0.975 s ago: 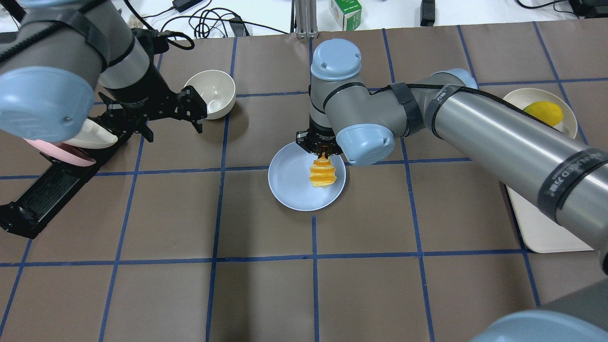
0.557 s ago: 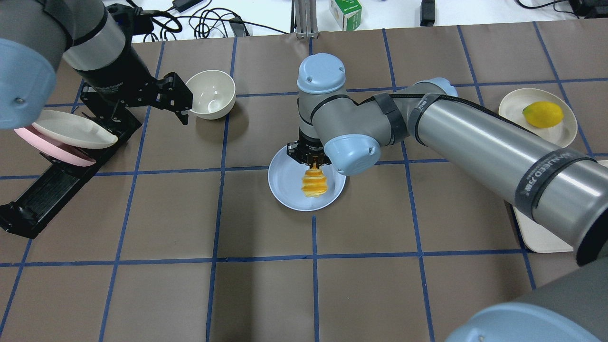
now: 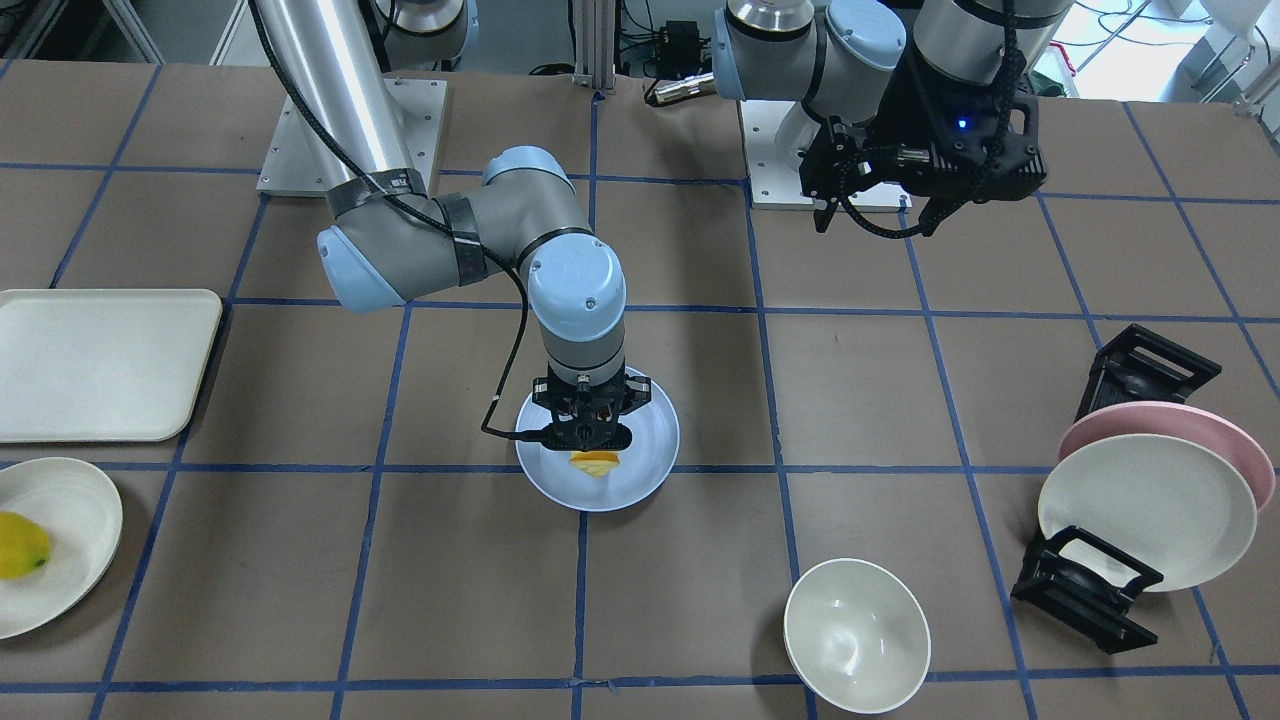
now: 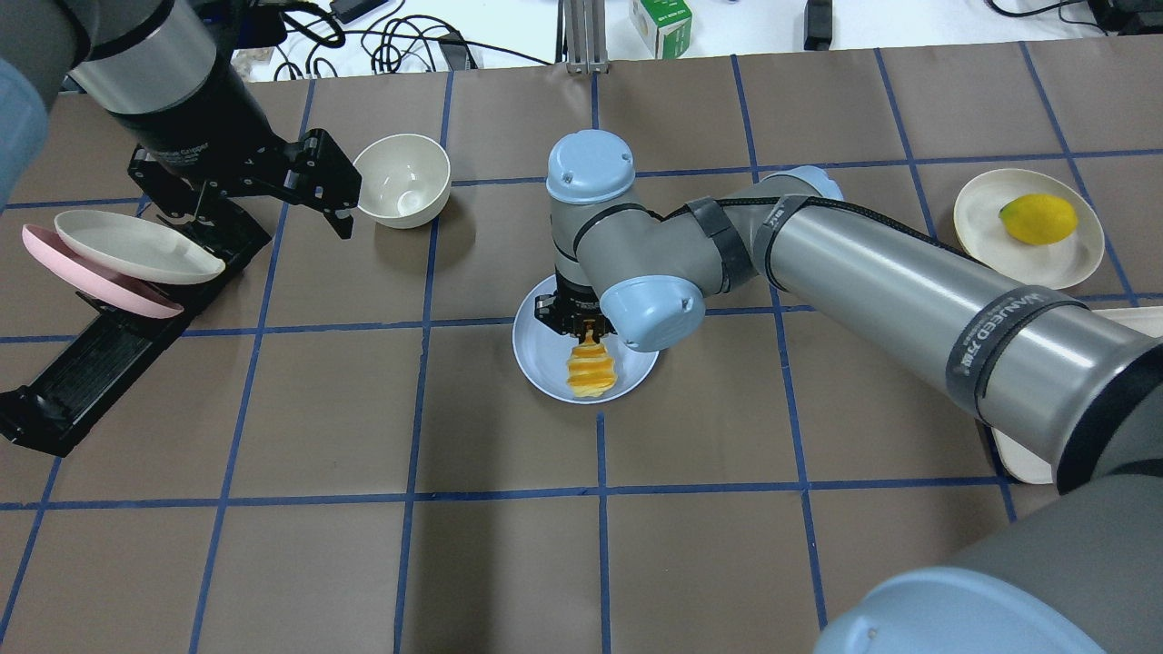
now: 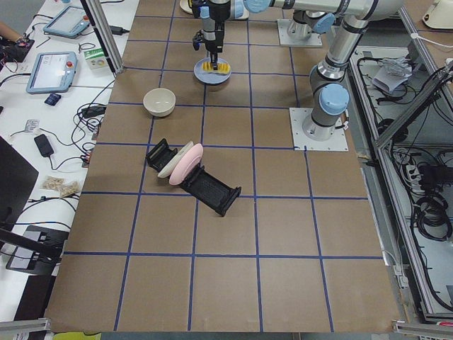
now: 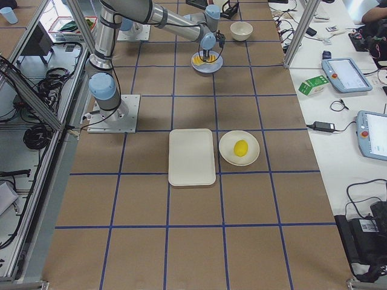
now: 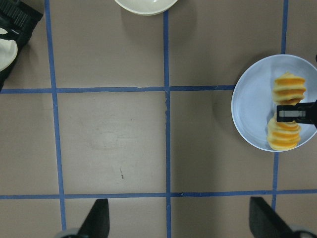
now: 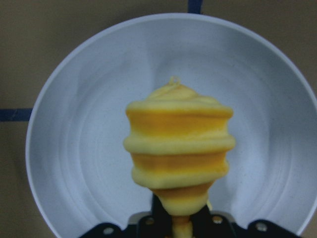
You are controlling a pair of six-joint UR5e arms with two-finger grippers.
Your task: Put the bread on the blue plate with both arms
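Note:
The bread (image 4: 591,371), a ridged orange-golden loaf, is over the middle of the blue plate (image 4: 538,350) near the table's center. My right gripper (image 4: 581,323) points straight down and is shut on the bread about its middle. I cannot tell whether the loaf touches the plate. The right wrist view shows the bread (image 8: 178,148) against the blue plate (image 8: 74,163). In the front view the right gripper (image 3: 590,437) hides most of the bread (image 3: 596,463). My left gripper (image 3: 878,218) is open and empty, high up and away from the plate, with its fingers spread wide (image 7: 178,220).
A white bowl (image 4: 402,179) stands near the left gripper. A black dish rack (image 4: 82,363) holds a pink plate (image 4: 91,286) and a cream plate (image 4: 136,247). A yellow lemon (image 4: 1038,219) lies on a cream plate (image 4: 990,250). A cream tray (image 3: 100,365) lies beside it.
My right gripper has moved a little left and toward the robot with the bread, staying over the blue plate. My left gripper has risen.

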